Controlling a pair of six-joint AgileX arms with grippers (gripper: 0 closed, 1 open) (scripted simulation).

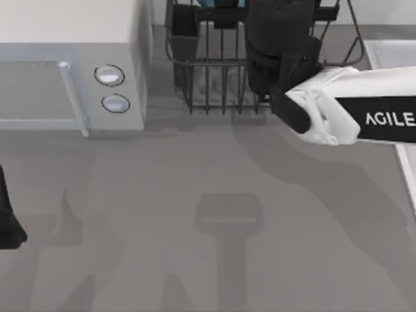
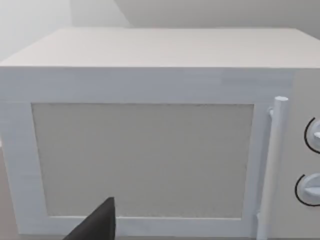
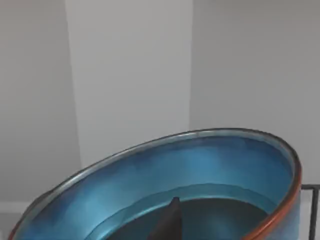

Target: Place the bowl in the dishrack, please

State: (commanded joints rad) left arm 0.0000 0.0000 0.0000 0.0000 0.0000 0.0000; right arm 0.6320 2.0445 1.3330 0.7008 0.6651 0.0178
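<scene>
- Across the whole top view: grey worktop, matte, crossed by soft shadows of arms; pale plain wall behind, seen from both wrist views.
- At the far left corner of the worktop: one white microwave, door with a vertical bar handle, two round knobs beside it.
- Along the far edge, just right of the microwave: one dishrack, dark wire, upright prongs, flared sides, one black rectangular cup at its near-left corner.
- At the right edge of the worktop: a pale raised strip, unclear what it is.
- Above the dishrack, at the far edge: right gripper, white arm reaching in from the right edge; one dark finger tip inside the bowl, so seemingly clamped on its wall, though jaws mostly hidden.
- One bowl, teal-blue and glossy inside, reddish-orange rim, tilted; a blue sliver of it over the rack in the top view.
- At the left edge of the worktop, nearer side: left gripper, parked, facing the microwave door; jaws' state impossible to tell.
</scene>
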